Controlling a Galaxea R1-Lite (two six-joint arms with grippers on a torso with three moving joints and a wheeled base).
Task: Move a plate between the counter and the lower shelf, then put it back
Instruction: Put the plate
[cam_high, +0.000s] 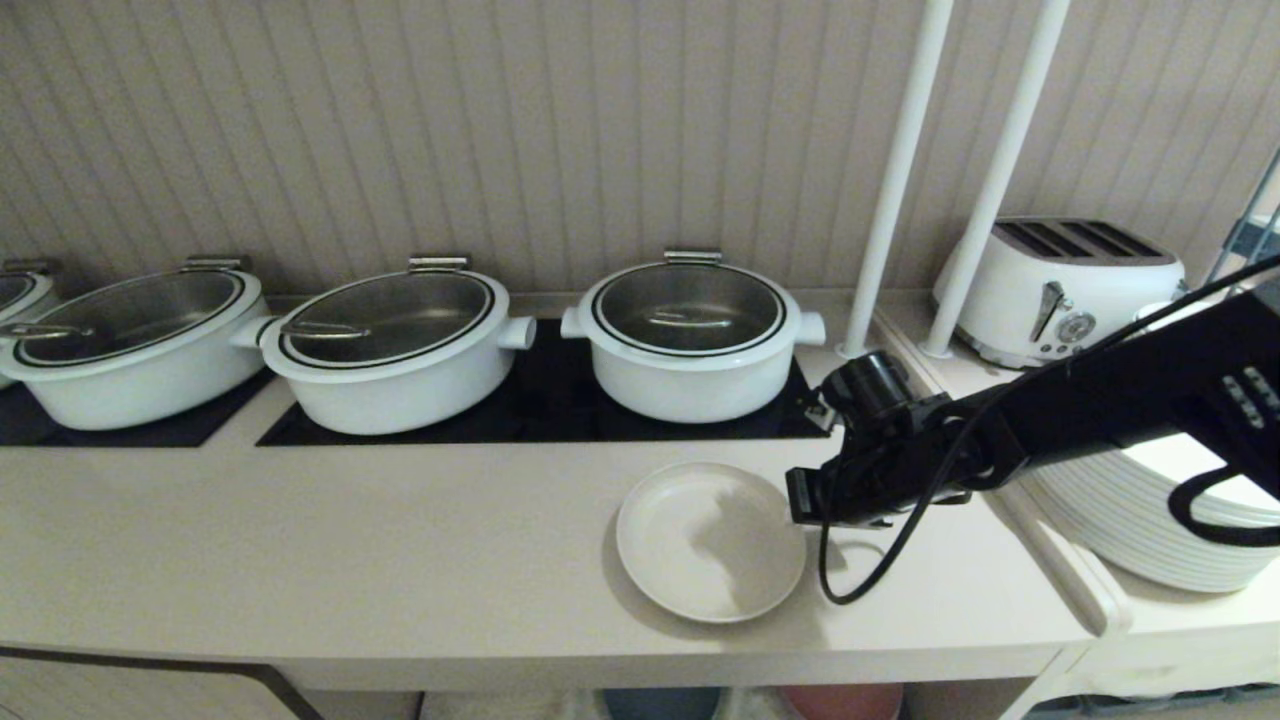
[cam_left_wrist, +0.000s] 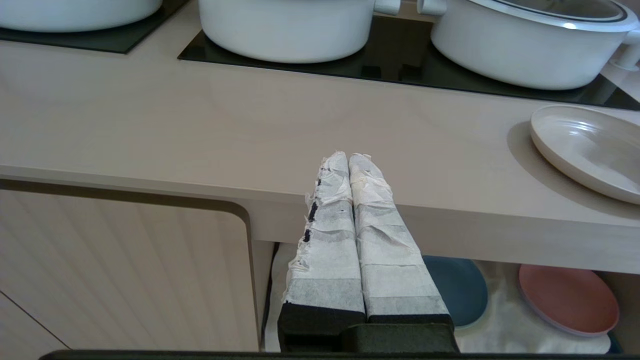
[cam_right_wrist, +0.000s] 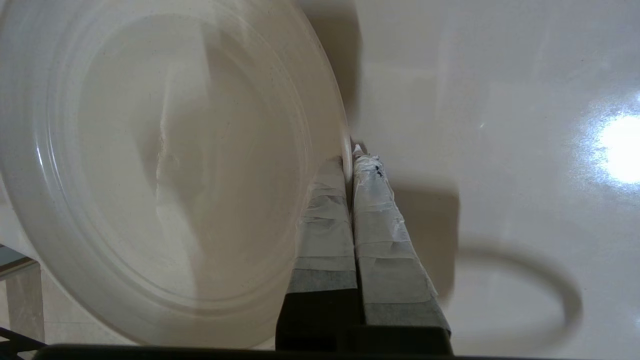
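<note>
We are looking at the table (cam_high: 300, 540) with the plate (cam_high: 711, 541) lying on it, in front of the rightmost pot (cam_high: 690, 340). The lower shelf (cam_left_wrist: 505, 327) is holding only a blue plate (cam_left_wrist: 457, 290) and a pink plate (cam_left_wrist: 567, 299), so we are judging either that the trip down is not yet begun or that the plate is already back; we cannot tell which. The right claw (cam_right_wrist: 351, 157) is pinching the plate's rim, a clamp only its wrist view is showing. The left claw (cam_left_wrist: 348, 159), fingers together and empty, is hanging before the table's edge, and its view is showing more of the shelf floor than the head view.
</note>
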